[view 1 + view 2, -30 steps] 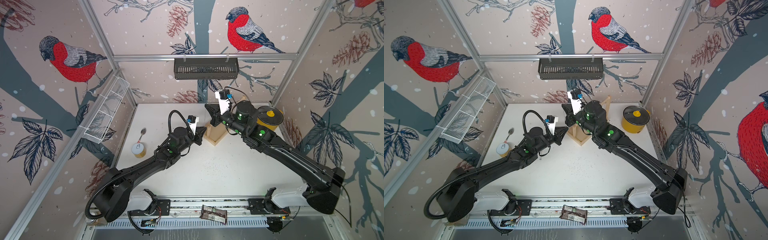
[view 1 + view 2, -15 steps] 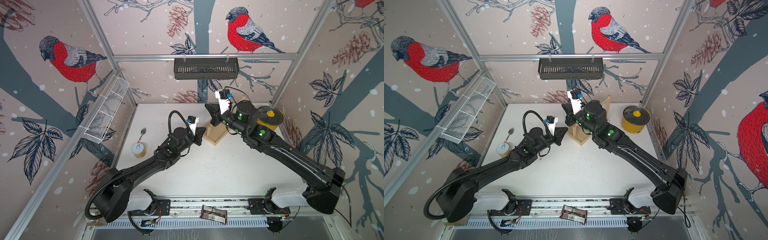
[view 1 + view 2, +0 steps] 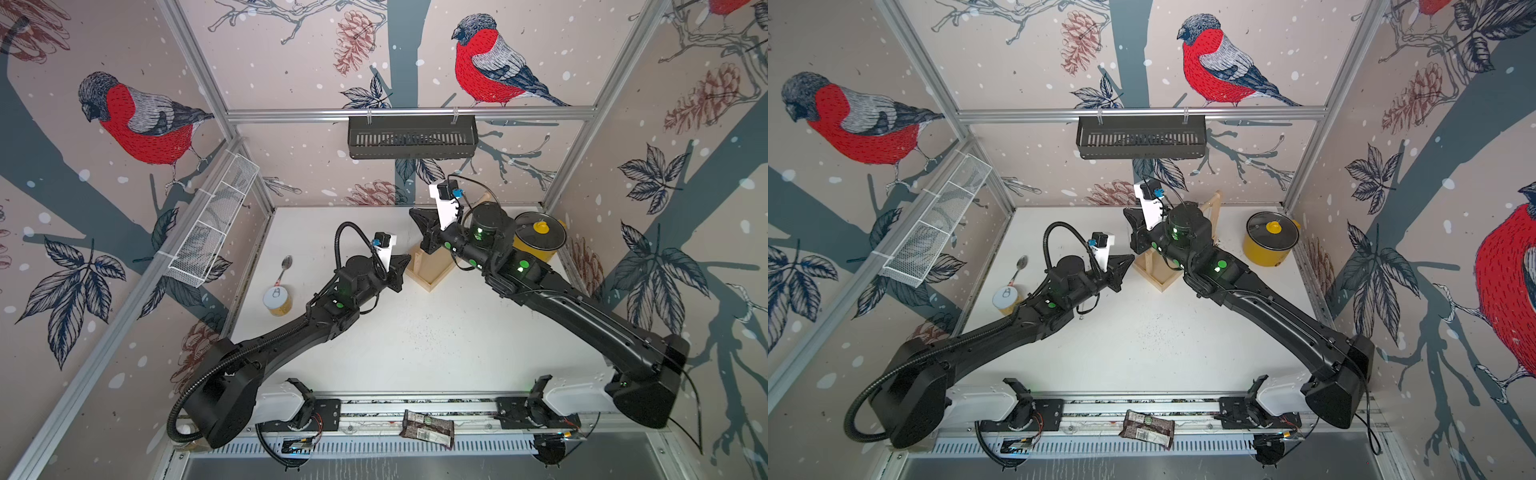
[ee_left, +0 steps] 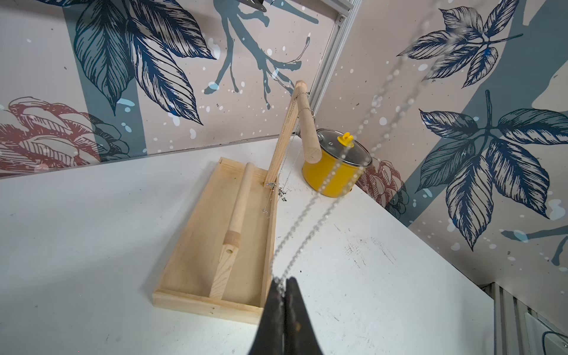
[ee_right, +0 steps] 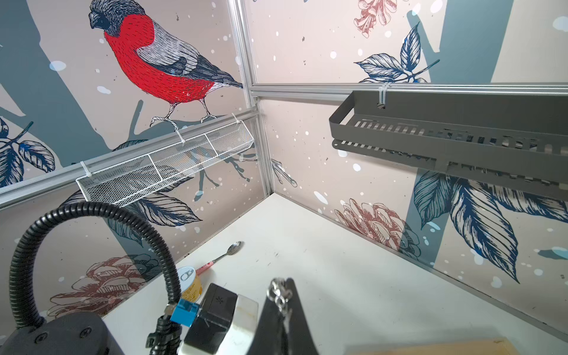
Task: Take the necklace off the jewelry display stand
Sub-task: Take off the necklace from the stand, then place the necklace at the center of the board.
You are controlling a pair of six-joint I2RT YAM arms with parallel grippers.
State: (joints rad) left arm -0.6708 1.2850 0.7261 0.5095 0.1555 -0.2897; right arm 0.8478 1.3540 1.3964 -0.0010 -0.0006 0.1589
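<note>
Left gripper (image 4: 282, 287) and right gripper (image 5: 284, 287), jaws pinched tight on the necklace (image 4: 318, 194), strung between them clear of the jewelry display stand (image 4: 196, 246). Looks off; next, lay it on the table (image 4: 92, 215).

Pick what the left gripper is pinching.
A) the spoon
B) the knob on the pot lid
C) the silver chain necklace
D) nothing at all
C: in the left wrist view the left gripper is shut on the necklace, whose silver chain runs up and away from the jaws, across the front of the yellow pot.
</note>
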